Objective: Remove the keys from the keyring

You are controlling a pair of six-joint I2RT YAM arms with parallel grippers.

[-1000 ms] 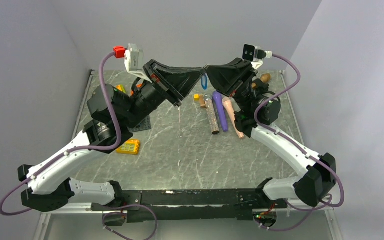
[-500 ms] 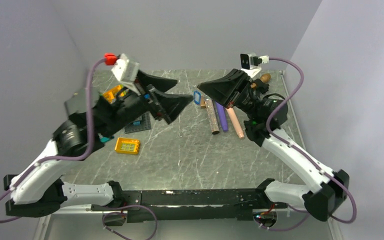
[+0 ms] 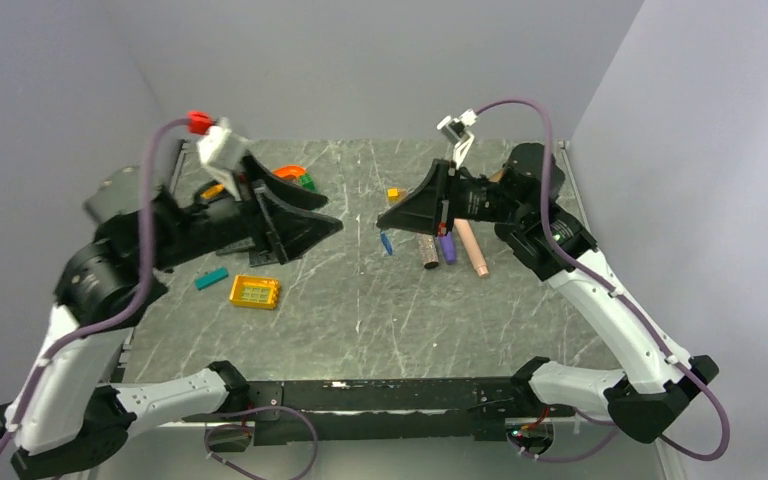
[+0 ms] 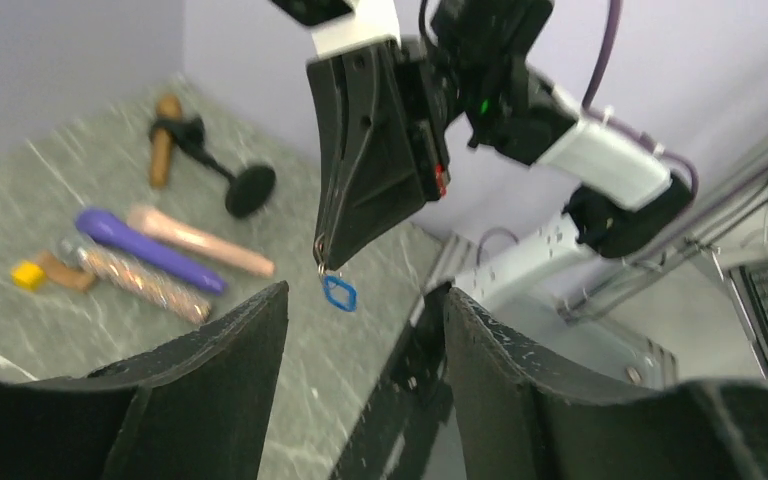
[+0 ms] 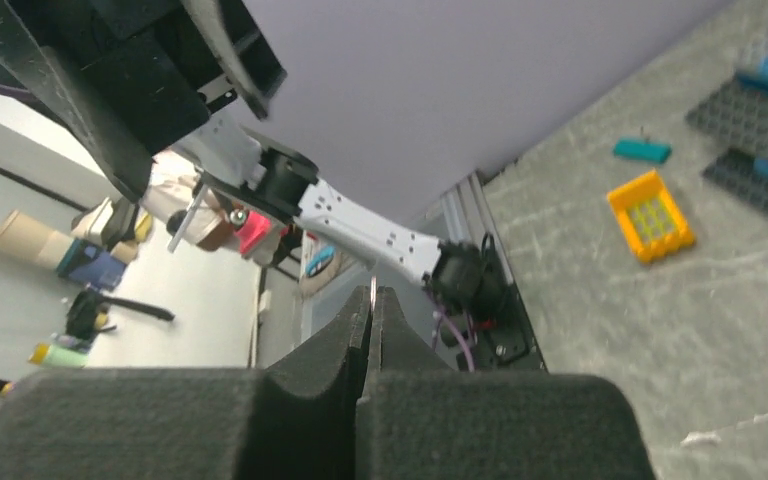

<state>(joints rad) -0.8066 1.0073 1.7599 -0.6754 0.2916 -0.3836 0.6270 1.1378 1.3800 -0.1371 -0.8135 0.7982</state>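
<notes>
**Top view.** The right gripper (image 3: 381, 227) is clamped shut and holds its load clear of the table. The blue keyring (image 3: 387, 243) hangs just below its tip. The left gripper (image 3: 332, 213) stands open and empty, well to the left of the keyring. The step in hand is judged to be the left arm's approach for a pull. Hold the right arm steady, bring the left fingers in level with the loop, and close only once the loop sits between the pads.

**Left wrist view.** The keyring dangles from a small metal ring (image 4: 321, 268) pinched at the right gripper's tip. It lies ahead of the left fingers (image 4: 210, 380), framed by the gap between them but not yet inside it. Aim for the blue loop, not the metal ring. The loop hangs free and is likely to swing, so a slow approach is advisable. No key can be made out.

**Right wrist view.** The jaws meet, with only a thin sliver of the metal ring showing at the tip. The keyring itself is hidden below the fingers. An orange brick (image 5: 650, 215) and a teal bar (image 5: 643, 150) lie on the table, well apart from the work.
</notes>
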